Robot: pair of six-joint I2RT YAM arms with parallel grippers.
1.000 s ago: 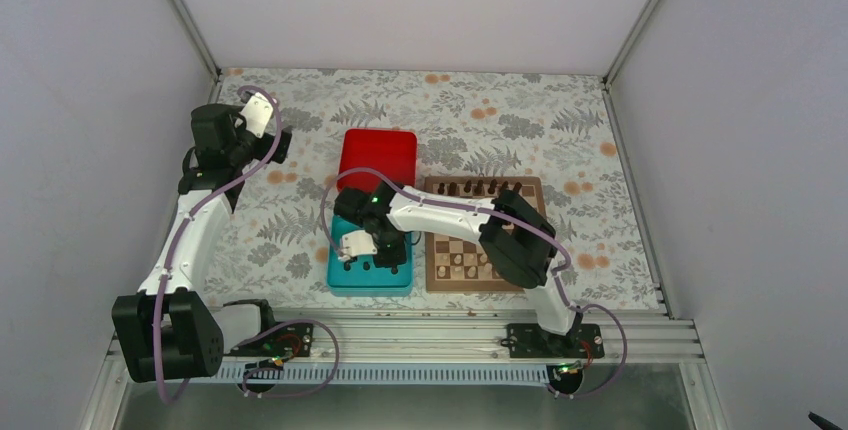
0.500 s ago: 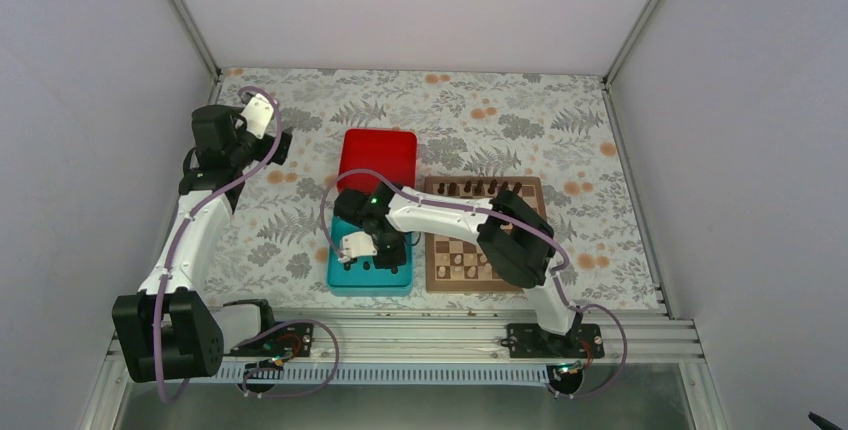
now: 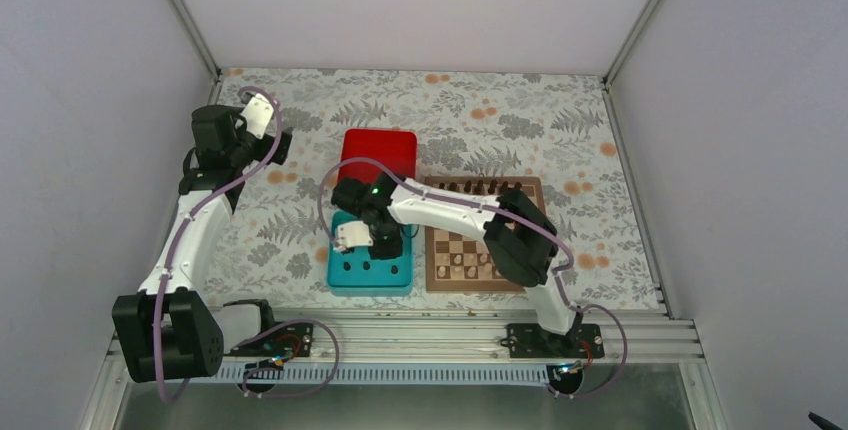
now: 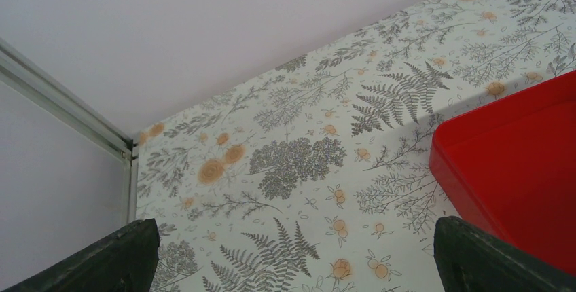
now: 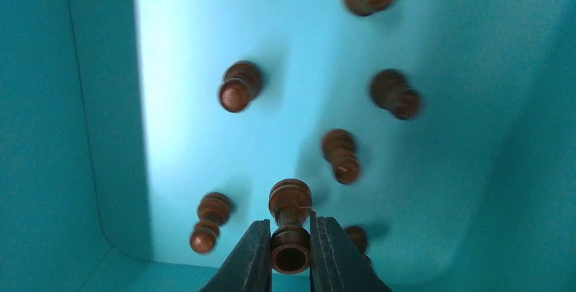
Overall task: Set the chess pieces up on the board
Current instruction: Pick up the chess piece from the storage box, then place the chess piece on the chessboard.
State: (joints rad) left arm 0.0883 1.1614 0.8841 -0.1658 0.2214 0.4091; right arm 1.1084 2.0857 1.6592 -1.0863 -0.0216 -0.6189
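Right gripper (image 5: 291, 241) is clenched on 1 dark piece (image 5: 290, 200). Both fingers (image 5: 253, 261) press flat on its narrow waist, with the wider collar sitting just past the tips. Sensible grip, I'd say: the collar and base act as stops, so a smooth round thing can't slip through. Can't tell if it's off the tray floor yet.

The piece looks like turned wood: glossy brown, round in section, ringed.

About 7 more chess pieces (image 5: 238, 88) are scattered loose in the teal tray (image 5: 102, 136), all standing upright, a few blurred. 1 is half hidden just behind a finger; the others are apart from the held one. The tray is smooth moulded plastic with rounded corners and sloped walls. It's just a holding bin, hence the random layout.

From overhead, the right arm is stretched across to the tray, which sits just beside the board (image 3: 485, 240) on its left. The board is wooden, light and dark checks with a tan border. A row of placed dark pieces (image 3: 478, 188) runs along its far edge, and pale pieces (image 3: 462, 265) are on the near rows. My guess is the dark side is roughly half done.

The red box (image 3: 378, 155), shiny plastic with rounded corners, is just behind the tray.

Left gripper (image 4: 295, 227) is spread wide and holding nothing. It hangs over the fern-print tablecloth (image 4: 292, 163) near the far-left corner, well apart from the board. Probably parked there to stay out of the way.
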